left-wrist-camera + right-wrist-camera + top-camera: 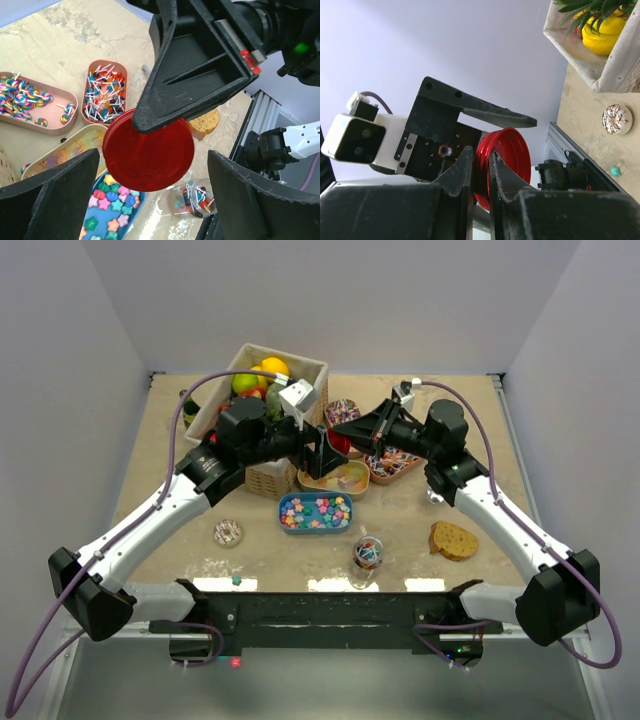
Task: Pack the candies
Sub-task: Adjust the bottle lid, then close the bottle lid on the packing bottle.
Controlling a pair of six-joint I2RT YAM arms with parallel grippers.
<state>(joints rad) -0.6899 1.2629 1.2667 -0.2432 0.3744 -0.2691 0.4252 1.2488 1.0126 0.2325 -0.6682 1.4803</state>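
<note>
The candies [107,202] lie in open trays on the surface [170,530]: pastel stars in a blue tray [284,515], lollipops in pink trays [47,125], a few in a small jar [367,554]. Above them, apart, the right tool [481,162] pinches a red lid [150,160] by its rim. The left tool [325,453] stands wide and empty, its fingers flanking the lid without touching it.

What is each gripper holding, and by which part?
Right gripper pinches the red lid by its rim; left gripper is open, holding nothing.
</note>
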